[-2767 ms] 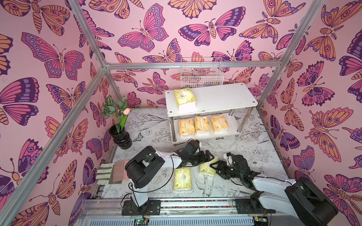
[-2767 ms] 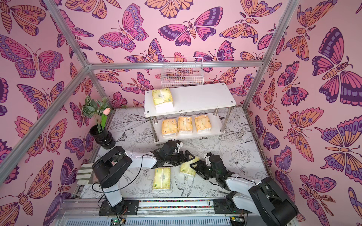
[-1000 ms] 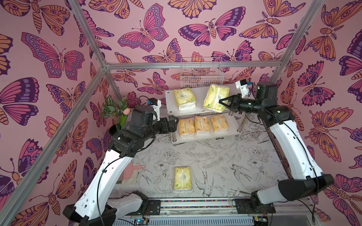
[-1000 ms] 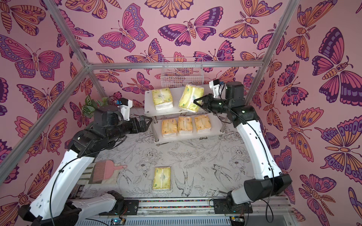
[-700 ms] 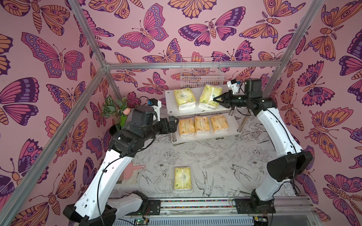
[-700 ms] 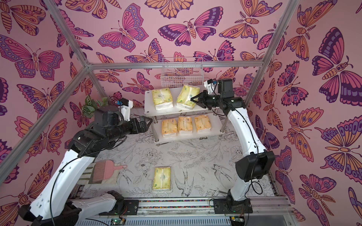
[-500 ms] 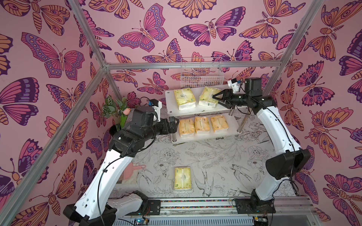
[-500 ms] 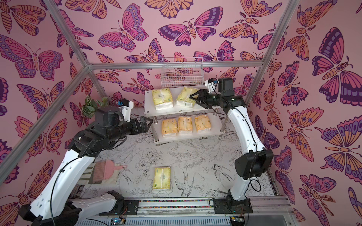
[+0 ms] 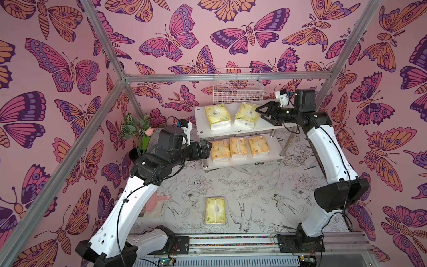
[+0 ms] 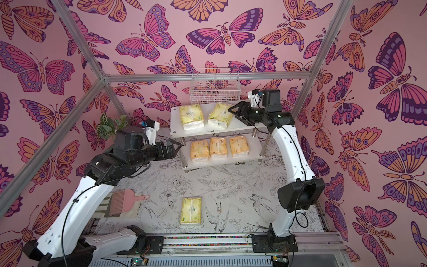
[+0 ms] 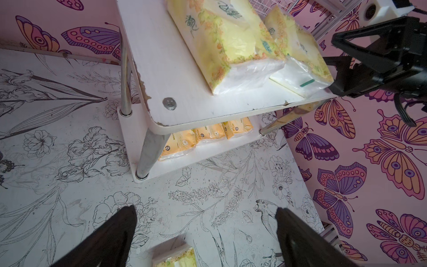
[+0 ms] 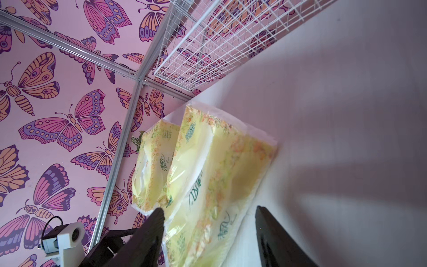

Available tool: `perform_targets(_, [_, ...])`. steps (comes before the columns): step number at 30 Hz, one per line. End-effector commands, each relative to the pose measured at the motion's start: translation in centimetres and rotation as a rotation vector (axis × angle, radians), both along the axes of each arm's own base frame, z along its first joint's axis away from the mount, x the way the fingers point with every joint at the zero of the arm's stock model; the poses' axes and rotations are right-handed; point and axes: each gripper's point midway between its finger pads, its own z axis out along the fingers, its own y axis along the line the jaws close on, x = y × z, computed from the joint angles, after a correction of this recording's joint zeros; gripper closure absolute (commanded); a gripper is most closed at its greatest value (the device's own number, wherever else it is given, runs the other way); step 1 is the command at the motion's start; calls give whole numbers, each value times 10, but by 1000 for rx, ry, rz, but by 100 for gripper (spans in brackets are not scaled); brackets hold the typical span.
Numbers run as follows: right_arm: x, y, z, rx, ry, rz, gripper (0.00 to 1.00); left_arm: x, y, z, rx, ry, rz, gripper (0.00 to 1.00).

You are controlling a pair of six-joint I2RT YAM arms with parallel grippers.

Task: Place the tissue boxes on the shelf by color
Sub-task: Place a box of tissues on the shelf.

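Tissue boxes of the orange-yellow kind [image 9: 239,148] lie three abreast on the lower board of the shelf [image 9: 201,122], so that colour looks done. On the top board sit two pale yellow-green packs. One pack [image 9: 217,116] lies squared up at the end nearer the left arm. A second pack [image 9: 246,115] lies beside it, skewed, its near corner touching the first or all but touching it. The last pale pack [image 9: 215,210] lies flat on the bench [image 9: 265,185], well apart from the shelf.

The right hand [image 9: 258,113] is at the second pack's outer end with its jaws spread. In the right wrist view the pack's end lies between the fingers [image 12: 150,231], one against the wrap and a gap at the other. I judge the pack released and resting on the board. The left hand [image 9: 208,148] hovers by the end of the lower board, jaws wide and empty.

The step in hand is the let-go and retreat. To do it well, the right hand should back out straight along its own fingers, level with the board, so the soft wrap (which would drag easily) is not pulled more askew. Swinging toward the wall would meet the wire basket [image 9: 238,87]. The skew eats into the free end of the board, where the third pale pack belongs, so a squaring nudge may be worthwhile.
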Motion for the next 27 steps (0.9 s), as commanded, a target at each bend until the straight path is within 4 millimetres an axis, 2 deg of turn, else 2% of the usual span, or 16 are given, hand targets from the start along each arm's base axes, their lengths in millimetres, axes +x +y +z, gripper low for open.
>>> perform_targets(1, [6, 3, 14, 36, -32, -3, 35, -3, 1, -1, -11, 3, -3, 0])
perform_targets(8, [22, 13, 21, 108, -30, 4, 35, -2, 0, -5, -19, 14, -2, 0])
perform_targets(18, [47, 25, 21, 178, -15, 1, 36, -5, 0, -11, -31, 27, 1, 1])
perform_targets(27, [58, 31, 22, 200, -7, 4, 36, -7, 1, -15, -37, 36, 2, 0])
